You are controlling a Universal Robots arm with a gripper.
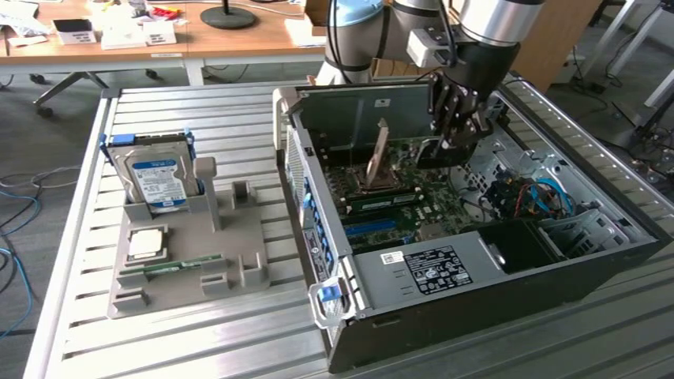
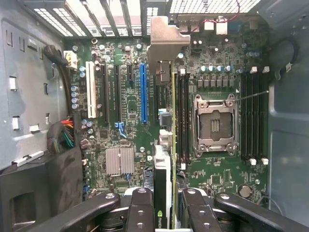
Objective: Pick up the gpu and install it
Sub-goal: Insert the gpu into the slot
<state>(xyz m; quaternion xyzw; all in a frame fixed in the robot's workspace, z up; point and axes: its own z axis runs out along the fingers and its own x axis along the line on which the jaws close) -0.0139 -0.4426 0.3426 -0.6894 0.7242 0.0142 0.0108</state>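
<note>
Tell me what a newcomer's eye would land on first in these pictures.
First, the gripper down inside the open computer case, shut on the gpu, which it holds edge-on over the motherboard near the blue slot. Next, the hard drive with its blue label, standing in a grey holder at the exterior view's left.

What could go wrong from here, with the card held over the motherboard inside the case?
1. The gpu, clamped edge-on in the gripper, looks offset from the blue slot, towards the memory slots. If it were pressed down there, it might hit board components instead of seating.
2. Its metal bracket sits close to the case's rear wall and could snag on it.
</note>
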